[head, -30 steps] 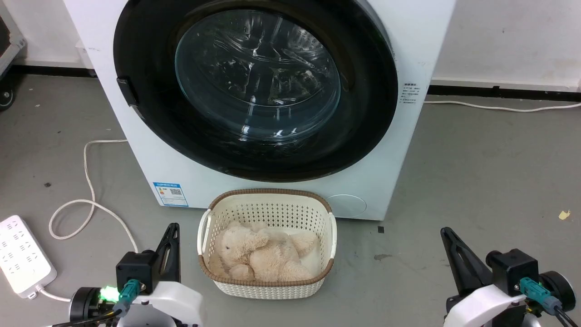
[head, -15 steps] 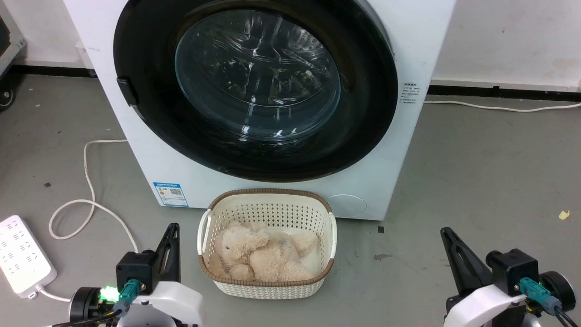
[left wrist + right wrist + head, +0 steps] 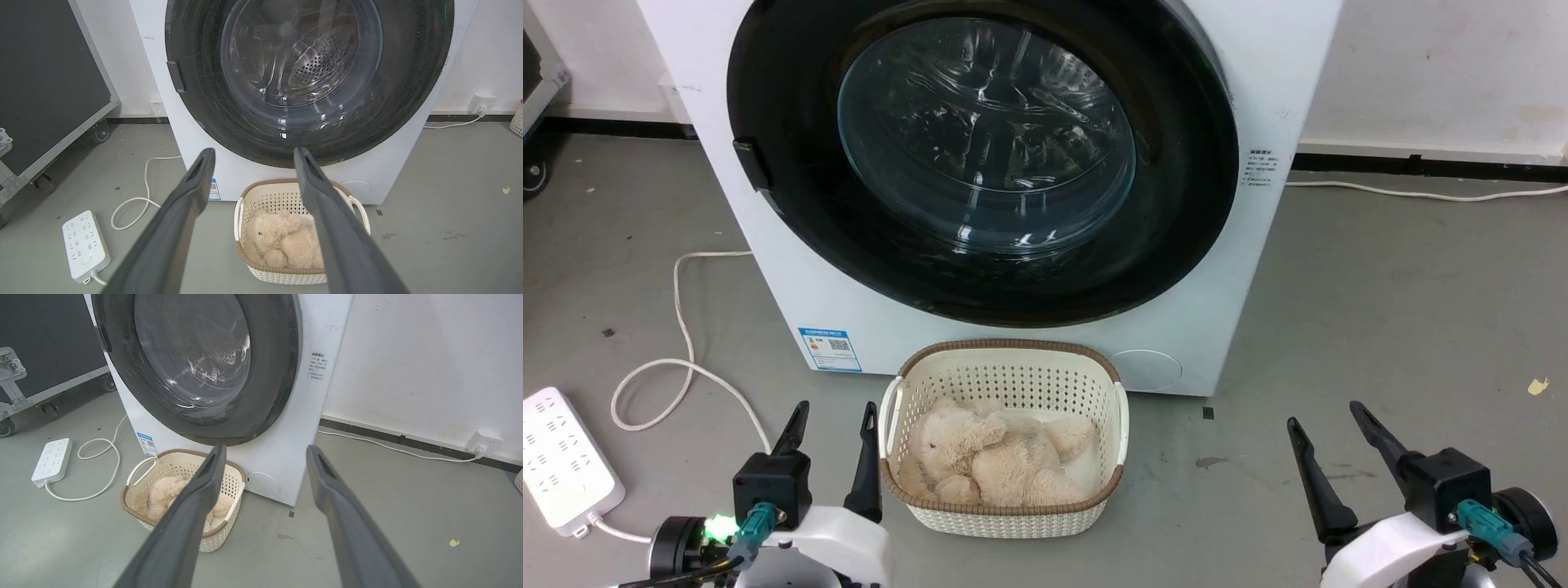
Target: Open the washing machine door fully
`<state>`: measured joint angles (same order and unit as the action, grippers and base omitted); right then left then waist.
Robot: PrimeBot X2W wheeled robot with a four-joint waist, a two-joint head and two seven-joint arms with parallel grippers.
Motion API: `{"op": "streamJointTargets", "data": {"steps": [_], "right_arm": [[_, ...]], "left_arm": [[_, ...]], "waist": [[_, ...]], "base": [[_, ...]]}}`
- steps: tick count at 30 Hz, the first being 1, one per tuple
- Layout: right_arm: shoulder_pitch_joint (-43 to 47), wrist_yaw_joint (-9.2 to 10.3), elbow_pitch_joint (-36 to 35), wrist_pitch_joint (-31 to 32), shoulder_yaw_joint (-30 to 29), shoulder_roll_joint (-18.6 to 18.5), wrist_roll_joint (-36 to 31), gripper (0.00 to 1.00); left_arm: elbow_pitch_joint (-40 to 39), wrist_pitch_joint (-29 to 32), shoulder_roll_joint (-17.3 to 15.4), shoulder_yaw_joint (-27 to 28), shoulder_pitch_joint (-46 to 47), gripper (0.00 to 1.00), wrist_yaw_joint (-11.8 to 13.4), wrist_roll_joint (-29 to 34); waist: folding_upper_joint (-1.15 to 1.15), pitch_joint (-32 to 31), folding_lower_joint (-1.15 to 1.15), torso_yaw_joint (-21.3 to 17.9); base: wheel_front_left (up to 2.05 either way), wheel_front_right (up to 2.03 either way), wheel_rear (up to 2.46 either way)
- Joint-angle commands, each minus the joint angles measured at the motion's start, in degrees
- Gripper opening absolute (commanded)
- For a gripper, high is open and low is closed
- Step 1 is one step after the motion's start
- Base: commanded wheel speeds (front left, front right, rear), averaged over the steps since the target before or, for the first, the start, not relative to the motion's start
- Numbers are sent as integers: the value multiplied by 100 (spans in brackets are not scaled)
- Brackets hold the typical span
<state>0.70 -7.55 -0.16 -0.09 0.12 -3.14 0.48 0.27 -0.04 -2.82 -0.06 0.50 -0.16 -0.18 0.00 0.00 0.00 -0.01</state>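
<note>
Washing machine (image 3: pixel 805 286): white front-loader standing on the grey floor, square to the robot and taking up the upper middle of the head view. Washing machine door (image 3: pixel 984 147): glossy black ring with a bulging glass bowl, shut and flush against the front panel, so no part of the task is done yet. Laundry basket (image 3: pixel 1005 353): just in front of the machine and below the door's lower edge, with a beige plush toy (image 3: pixel 996 457) lying in it. Power strip (image 3: pixel 564 457) and its looped white cable (image 3: pixel 678 327) lie on the floor to the left. Left hand (image 3: pixel 836 406): low, just left of the basket, fingers spread and empty, well short of the door. Right hand (image 3: pixel 1323 412): low at the right, fingers likewise spread, gripping nothing. Small dark latch tab (image 3: pixel 752 163) sits on the door's left rim; I judge this to be the pull point, with the hinge probably on the opposite side. Step in hand: the reach. The left hand looks the better placed. Raise it clear of the basket, straddle the tab with both fingers, clamp firmly, then pull along the door's arc, not straight back. Clearance of the door over the basket cannot be judged.
</note>
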Motion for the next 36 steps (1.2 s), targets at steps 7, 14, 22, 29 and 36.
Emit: {"op": "streamJointTargets", "data": {"steps": [7,14,22,29,36], "right_arm": [[28,1,-26,-119,-46,2,46,100],[11,1,-86,-203,-80,4,48,100],[-130,1,-171,-322,-124,-49,12,100],[-370,2,-207,-353,-153,-196,116,80],[-726,2,-222,-269,-165,-377,446,0]], "left_arm": [[18,-123,0,-81,-7,100,37,-24],[8,-207,-1,-153,29,100,69,-42],[-25,-326,-1,-282,173,100,124,-73],[-65,-410,-2,-370,280,100,178,-101],[-104,-494,-2,-436,356,100,226,-125]], "waist": [[0,32,0,3],[0,145,0,27],[0,437,0,101],[0,659,0,151],[0,838,0,215]], "base": [[0,0,0],[0,0,0],[0,0,0],[0,0,0],[0,0,0]]}}
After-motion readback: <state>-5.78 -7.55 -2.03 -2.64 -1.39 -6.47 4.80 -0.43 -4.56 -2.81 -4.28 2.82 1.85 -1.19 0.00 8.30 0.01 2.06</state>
